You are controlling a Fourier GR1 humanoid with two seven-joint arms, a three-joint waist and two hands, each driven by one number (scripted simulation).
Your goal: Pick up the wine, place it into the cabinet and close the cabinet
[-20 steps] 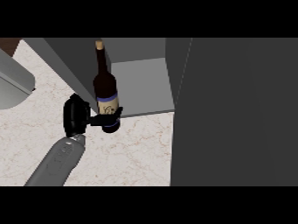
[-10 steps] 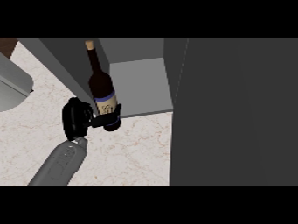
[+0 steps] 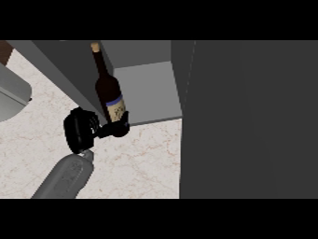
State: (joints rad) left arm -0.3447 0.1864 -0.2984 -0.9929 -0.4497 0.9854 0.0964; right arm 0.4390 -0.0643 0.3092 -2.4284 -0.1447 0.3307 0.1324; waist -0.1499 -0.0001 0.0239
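The wine bottle (image 3: 110,93) is dark, with a cork top and a blue-and-cream label. It stands nearly upright at the front left corner of the open grey cabinet (image 3: 151,88). My left hand (image 3: 80,130) is shut on the bottle's lower part, with the thumb (image 3: 119,129) across its base. The base is hidden, so I cannot tell whether it rests on the cabinet floor. The cabinet's dark door (image 3: 258,121) stands swung open and fills the right side of the view. My right hand does not show.
A thick grey rounded object (image 3: 3,93) shows at the left edge. The cabinet's left wall (image 3: 61,65) rises just behind the bottle. Pale marbled counter (image 3: 141,158) lies between my arm and the door.
The bottle's neck has shifted slightly left and the hand has eased a little lower in the view. The hold on the bottle is unchanged.
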